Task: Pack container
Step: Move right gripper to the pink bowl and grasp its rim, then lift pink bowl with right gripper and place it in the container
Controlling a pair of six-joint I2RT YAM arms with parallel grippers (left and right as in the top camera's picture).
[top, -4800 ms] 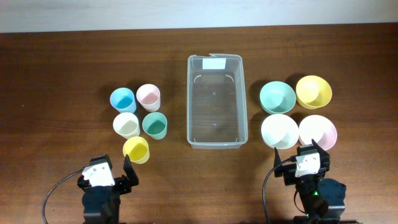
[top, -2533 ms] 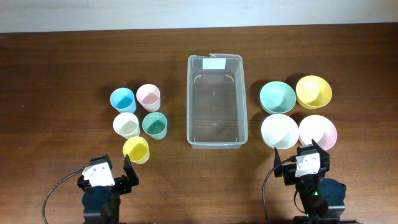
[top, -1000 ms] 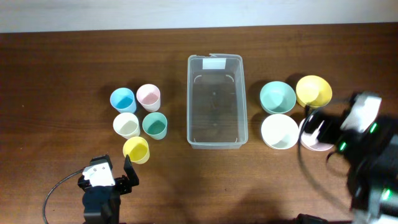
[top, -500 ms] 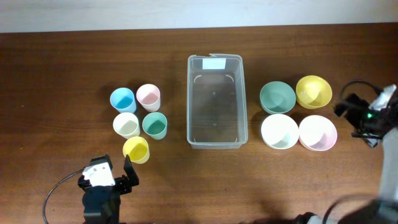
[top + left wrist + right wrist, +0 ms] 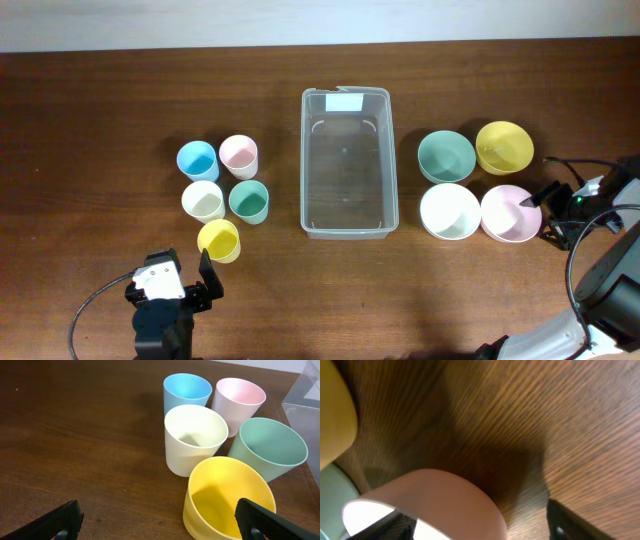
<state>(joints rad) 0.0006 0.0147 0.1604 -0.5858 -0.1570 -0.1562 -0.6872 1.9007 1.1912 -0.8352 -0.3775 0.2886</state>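
Right arm swung from rest to pink bowl [image 5: 505,215], right of container [image 5: 303,160]. Right fingers [image 5: 565,520] narrowing, part-open astride bowl rim, not clamped. Left fingers [image 5: 255,515] wide, empty. Container mid-tabletop, unfilled: first pick starting.

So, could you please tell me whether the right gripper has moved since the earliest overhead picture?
Yes. The right gripper has swung from just in front of the pink bowl round to that bowl's right side.

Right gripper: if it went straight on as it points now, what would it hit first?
Likely the pink bowl: its rim sits between the open jaws of the right gripper; depth unclear.
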